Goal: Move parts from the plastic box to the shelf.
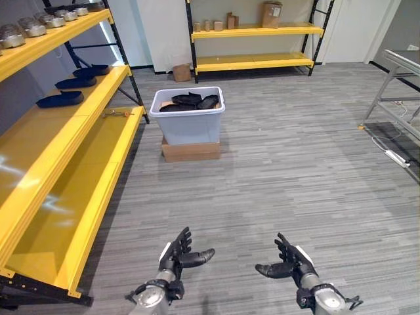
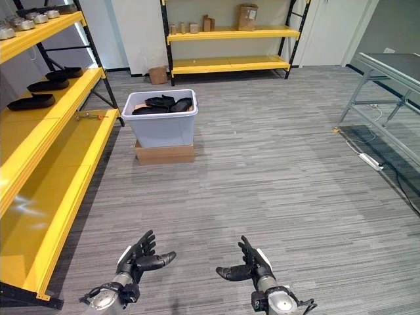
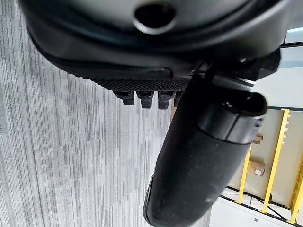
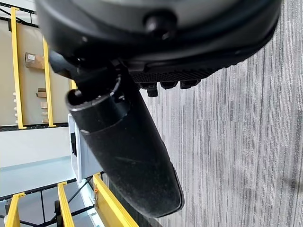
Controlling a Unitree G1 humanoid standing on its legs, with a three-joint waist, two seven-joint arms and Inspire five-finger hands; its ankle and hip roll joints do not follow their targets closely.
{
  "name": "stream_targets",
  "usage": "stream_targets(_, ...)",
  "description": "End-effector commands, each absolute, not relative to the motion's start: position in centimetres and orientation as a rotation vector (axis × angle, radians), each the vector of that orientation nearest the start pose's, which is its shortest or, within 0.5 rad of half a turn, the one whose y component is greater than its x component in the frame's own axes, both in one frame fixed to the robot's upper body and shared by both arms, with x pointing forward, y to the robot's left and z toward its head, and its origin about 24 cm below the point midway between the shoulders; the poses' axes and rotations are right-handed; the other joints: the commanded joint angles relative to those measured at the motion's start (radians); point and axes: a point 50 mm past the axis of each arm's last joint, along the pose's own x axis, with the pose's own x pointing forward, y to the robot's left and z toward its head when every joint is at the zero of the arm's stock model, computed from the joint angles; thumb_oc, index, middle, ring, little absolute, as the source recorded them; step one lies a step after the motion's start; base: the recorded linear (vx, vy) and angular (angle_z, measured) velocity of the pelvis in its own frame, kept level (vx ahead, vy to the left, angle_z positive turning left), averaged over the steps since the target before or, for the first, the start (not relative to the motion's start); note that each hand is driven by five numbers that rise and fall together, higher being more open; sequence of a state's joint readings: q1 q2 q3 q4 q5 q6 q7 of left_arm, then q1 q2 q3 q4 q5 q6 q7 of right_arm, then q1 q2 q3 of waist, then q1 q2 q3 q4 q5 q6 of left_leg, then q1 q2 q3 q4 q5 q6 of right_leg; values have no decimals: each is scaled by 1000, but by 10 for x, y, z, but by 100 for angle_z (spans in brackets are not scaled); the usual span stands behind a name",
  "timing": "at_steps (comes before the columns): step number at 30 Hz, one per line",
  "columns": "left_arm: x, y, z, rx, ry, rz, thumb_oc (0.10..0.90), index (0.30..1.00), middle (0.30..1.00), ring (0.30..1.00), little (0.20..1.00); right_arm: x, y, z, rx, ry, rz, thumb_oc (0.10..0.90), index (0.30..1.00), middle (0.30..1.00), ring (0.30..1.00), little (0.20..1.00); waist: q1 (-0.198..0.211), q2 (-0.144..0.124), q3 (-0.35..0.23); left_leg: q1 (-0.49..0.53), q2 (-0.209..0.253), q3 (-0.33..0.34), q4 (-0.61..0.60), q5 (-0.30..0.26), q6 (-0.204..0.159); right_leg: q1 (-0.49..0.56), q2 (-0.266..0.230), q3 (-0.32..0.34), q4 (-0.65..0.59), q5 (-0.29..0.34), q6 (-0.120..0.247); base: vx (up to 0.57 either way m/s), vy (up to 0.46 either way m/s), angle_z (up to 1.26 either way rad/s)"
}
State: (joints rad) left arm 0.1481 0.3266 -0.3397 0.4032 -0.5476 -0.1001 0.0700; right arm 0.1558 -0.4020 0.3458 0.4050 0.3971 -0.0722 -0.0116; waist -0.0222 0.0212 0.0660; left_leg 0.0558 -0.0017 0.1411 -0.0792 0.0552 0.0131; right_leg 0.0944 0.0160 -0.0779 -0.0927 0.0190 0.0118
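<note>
Nearest, the left hand [image 1: 176, 256] and right hand [image 1: 289, 262] hover side by side above grey striped carpet [image 1: 282, 170], fingers spread and relaxed, holding nothing. Farther ahead, a pale plastic box [image 1: 189, 118] sits on a flat cardboard carton [image 1: 190, 151], filled with black parts [image 1: 190, 102]. Along the left runs a yellow shelf [image 1: 72, 151], with three more black parts [image 1: 60, 99] on its middle level.
</note>
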Motion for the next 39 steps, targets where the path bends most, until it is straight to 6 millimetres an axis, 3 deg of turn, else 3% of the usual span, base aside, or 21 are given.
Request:
stream_targets(1,211,183,-49,-183,364,-15,900,1000,1000,1000,1000,202,-189,-45,-2,371,149,900,1000,1000,1000,1000,15,-43,-35,26,73,-29,-8,2,-74,-21,-62,2,9,45,77,0,0,0)
stream_targets(39,206,188,-54,-158,388,7,900,1000,1000,1000,1000,200,-190,-49,-11,396,154,900,1000,1000,1000,1000,21,-44,-36,37,74,-26,-8,-8,-73,-10,-68,-1,6,45,78,0,0,0)
